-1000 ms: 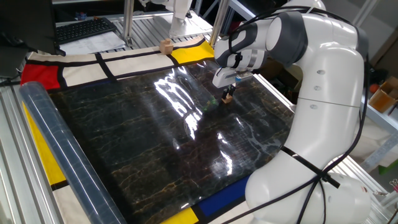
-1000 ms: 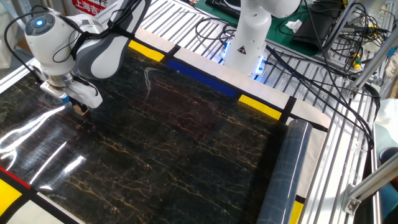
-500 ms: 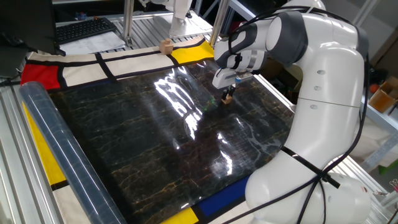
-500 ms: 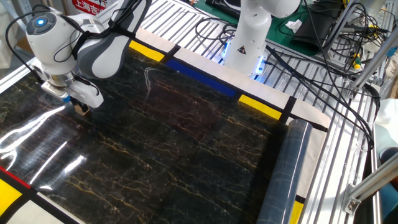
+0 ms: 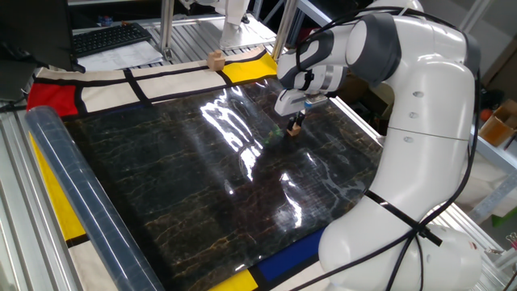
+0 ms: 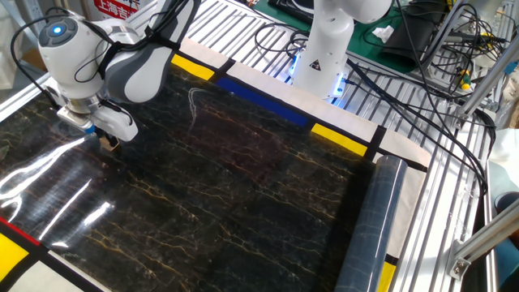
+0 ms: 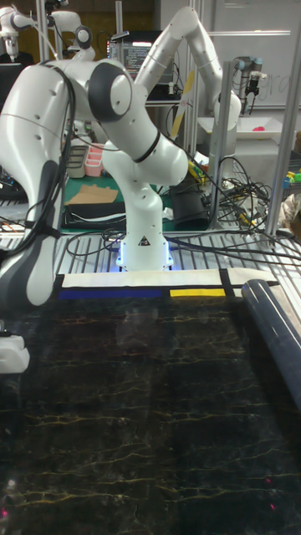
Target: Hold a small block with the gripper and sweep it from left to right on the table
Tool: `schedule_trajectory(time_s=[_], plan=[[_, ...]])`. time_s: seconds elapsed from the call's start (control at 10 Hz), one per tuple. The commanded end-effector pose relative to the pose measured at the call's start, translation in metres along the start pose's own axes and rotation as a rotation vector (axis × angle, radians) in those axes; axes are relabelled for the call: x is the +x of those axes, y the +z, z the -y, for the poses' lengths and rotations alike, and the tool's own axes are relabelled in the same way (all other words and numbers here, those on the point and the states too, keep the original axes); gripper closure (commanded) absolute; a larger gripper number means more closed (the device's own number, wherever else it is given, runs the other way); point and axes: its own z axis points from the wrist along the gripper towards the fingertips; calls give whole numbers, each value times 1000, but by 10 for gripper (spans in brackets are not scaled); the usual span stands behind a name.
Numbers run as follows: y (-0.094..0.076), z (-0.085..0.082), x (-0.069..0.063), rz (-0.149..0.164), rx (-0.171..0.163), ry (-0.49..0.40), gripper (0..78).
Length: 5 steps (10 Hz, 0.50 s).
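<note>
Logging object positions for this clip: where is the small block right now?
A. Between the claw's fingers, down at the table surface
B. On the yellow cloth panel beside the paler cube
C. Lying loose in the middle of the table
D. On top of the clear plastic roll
A: the small block sits pinched in the claw, low against the glossy black table, far from the paler cube.

small block (image 5: 296, 127): tiny tan cube | pinched in gripper (image 5: 296, 124) | resting on table (image 5: 202, 186), near its edge
</note>
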Motion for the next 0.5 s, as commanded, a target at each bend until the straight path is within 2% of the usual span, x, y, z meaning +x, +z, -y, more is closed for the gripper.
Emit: schedule_trajectory(time_s=[0.1,0.3,0.5], plan=[[-12,-27,2,-5,6,16,764],[-10,-26,3,-4,21,5,764],[-6,-18,2,-2,31,-7,764]])
